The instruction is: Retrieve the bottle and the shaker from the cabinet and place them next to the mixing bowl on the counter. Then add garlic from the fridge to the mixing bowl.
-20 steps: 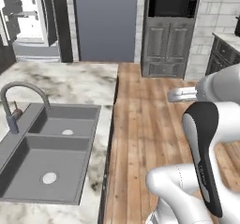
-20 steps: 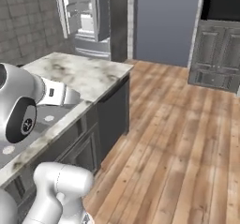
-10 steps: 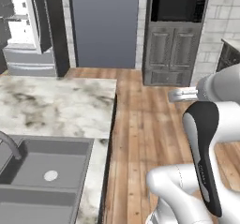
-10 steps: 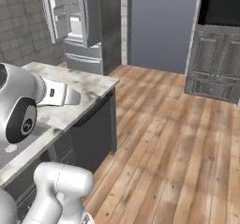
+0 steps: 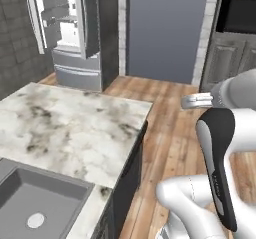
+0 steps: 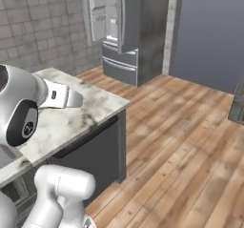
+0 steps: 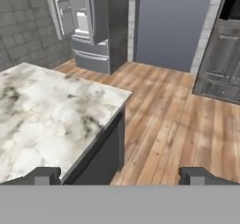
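Marble counter (image 5: 70,128) at 9 o'clock, grey sink (image 5: 35,203) at 7. Wood floor (image 6: 190,141); brick wall (image 6: 43,26) at 10. Steel fridge (image 5: 80,38) at 11, door open.

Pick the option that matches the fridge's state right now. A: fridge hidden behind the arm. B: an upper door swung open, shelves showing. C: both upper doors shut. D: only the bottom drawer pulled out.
B: the fridge stands past the marble counter with an upper door swung open, so its pale inner shelves show; the hand view shows the same open compartment.
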Robot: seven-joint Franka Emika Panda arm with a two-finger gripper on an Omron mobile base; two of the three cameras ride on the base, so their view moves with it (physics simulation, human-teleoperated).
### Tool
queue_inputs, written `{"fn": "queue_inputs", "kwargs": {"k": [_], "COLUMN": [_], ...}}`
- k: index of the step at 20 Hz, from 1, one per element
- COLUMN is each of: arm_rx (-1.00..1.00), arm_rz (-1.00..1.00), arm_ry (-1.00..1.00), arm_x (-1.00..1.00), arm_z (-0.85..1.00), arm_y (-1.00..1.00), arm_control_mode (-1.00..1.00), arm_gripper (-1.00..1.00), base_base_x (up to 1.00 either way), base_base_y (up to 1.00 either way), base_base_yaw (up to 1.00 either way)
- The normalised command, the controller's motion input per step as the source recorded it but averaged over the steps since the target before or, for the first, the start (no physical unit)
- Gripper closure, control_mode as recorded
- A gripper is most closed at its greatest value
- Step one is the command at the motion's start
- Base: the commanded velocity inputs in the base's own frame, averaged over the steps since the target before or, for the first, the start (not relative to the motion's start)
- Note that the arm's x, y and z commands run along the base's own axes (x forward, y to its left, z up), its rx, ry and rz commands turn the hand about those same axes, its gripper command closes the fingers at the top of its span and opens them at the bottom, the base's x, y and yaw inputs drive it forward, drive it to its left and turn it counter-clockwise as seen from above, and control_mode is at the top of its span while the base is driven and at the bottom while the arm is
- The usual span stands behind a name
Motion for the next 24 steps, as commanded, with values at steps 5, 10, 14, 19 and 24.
{"fn": "queue_inputs", "kwargs": {"k": [5, 10, 14, 19, 24], "arm_rx": [0.0, 0.0, 0.0, 0.0, 0.0], "arm_rz": [0.0, 0.0, 0.0, 0.0, 0.0], "arm_ry": [0.0, 0.0, 0.0, 0.0, 0.0], "arm_x": [0.0, 0.0, 0.0, 0.0, 0.0], "arm_z": [0.0, 0.0, 0.0, 0.0, 0.0], "arm_y": [0.0, 0.0, 0.0, 0.0, 0.0], "arm_control_mode": [1.0, 1.0, 1.0, 1.0, 1.0], "arm_gripper": [-1.0, -1.0, -1.0, -1.0, -1.0], "base_base_x": [0.87, 0.76, 0.71, 0.68, 0.29], "base_base_y": [-0.96, -0.96, -1.0, -0.82, -0.84], "base_base_yaw": [0.45, 0.44, 0.44, 0.63, 0.71]}}
